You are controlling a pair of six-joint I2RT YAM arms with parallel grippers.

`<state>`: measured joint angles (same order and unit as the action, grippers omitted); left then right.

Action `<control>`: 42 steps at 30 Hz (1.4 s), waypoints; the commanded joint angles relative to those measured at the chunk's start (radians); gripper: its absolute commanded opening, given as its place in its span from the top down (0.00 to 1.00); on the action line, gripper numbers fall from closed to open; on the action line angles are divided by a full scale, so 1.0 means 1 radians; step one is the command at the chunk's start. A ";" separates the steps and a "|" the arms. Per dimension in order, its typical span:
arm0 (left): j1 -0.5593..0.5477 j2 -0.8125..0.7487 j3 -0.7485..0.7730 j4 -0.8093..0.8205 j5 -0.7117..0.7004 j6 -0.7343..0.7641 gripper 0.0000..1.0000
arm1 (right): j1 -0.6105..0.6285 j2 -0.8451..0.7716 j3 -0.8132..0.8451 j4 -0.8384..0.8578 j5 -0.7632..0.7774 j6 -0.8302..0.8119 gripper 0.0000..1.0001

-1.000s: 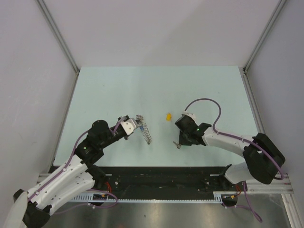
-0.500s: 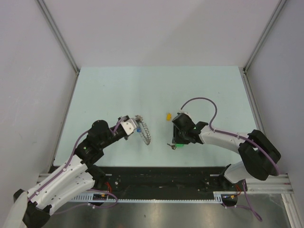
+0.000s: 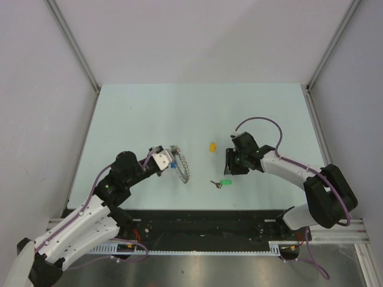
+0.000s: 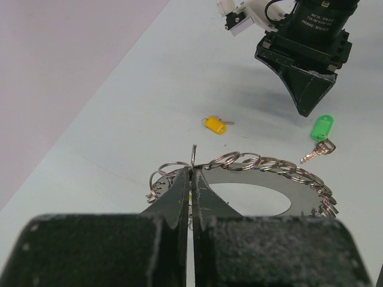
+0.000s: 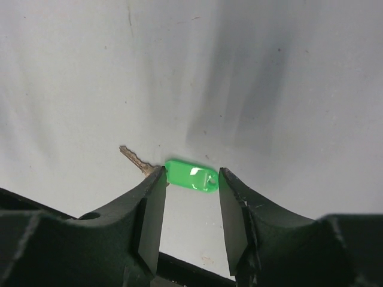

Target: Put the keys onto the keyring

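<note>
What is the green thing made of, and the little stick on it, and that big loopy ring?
The green key head looks like plastic: bright, smooth, with a glossy white glint. Its shaft looks like metal: thin, dull and brownish-grey. The keyring looks like metal too, with many thin silvery wire loops that shine. Which metal cannot be told.

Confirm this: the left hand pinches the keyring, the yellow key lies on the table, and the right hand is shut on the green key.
The right hand is open, not shut on the green key: the right wrist view shows that key lying on the table between spread fingers. The left hand does pinch the keyring, and the yellow key lies on the table.
</note>
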<state>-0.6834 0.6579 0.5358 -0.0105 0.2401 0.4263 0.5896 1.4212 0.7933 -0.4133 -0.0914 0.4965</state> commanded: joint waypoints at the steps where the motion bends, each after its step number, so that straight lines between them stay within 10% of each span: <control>1: -0.005 -0.018 0.018 0.060 0.004 -0.008 1.00 | -0.016 0.041 0.032 0.051 -0.073 -0.059 0.57; 28: -0.007 -0.030 0.021 0.055 0.004 -0.006 1.00 | 0.191 0.025 -0.098 0.080 -0.053 0.175 0.73; 42: -0.007 -0.122 0.055 -0.043 -0.116 -0.012 1.00 | 0.200 0.099 0.239 -0.287 -0.021 -0.413 0.66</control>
<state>-0.6853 0.5926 0.5365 -0.0380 0.1993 0.4274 0.7803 1.4601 0.9226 -0.5560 -0.1307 0.3138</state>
